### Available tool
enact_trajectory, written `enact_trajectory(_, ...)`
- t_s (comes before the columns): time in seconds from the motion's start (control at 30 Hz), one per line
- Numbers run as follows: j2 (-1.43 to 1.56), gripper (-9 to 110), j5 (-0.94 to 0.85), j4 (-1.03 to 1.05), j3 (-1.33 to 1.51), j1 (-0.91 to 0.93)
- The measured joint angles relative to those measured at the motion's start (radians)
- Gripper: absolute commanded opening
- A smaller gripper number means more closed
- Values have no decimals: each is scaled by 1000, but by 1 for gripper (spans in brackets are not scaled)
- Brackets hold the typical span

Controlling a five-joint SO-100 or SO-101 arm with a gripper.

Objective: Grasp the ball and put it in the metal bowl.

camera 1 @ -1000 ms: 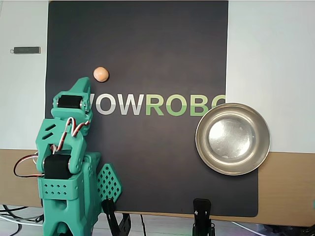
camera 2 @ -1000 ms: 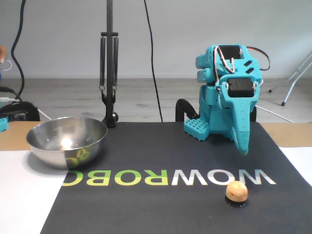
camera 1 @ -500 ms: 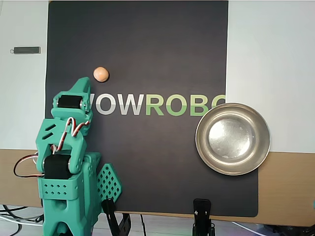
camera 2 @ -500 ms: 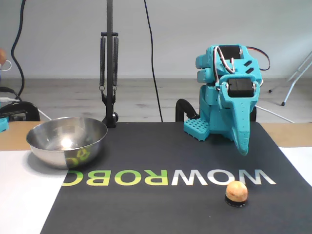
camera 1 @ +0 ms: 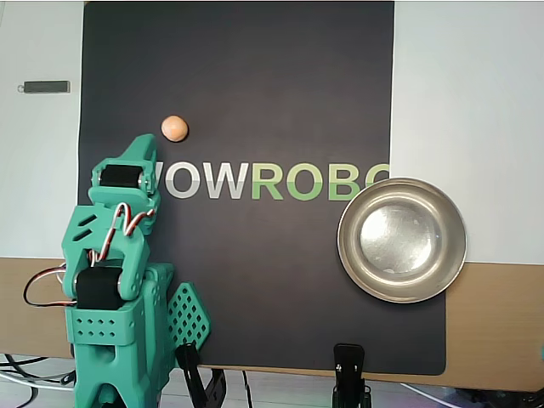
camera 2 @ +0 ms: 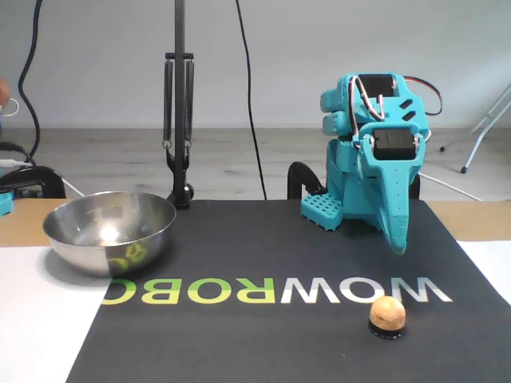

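Observation:
The peach-orange ball (camera 1: 174, 128) rests on the black mat just above the W of the lettering; the fixed view shows the ball (camera 2: 387, 312) sitting on a small dark ring. In the overhead view the shiny metal bowl (camera 1: 344, 242) stands at the mat's right edge, and it holds nothing. It is at the left in the fixed view, bowl (camera 2: 104, 249). My teal arm is folded over its base. Its gripper (camera 1: 141, 143) points down, shut and holding nothing, a short way short of the ball. In the fixed view the gripper (camera 2: 398, 246) hangs behind and above the ball.
A black mat (camera 1: 255, 85) with WOWROBO lettering covers the table's middle. A small dark bar (camera 1: 46, 86) lies on the white surface to the left in the overhead view. A stand with springs (camera 2: 179, 120) rises behind the bowl. Clamps (camera 1: 349, 365) sit at the table edge on my arm's side.

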Motion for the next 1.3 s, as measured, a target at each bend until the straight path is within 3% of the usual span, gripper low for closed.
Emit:
enact_trajectory(1.07, 0, 0, -84, 0, 0, -29)
enact_trajectory(1.3, -28, 0, -84, 133, -60, -46)
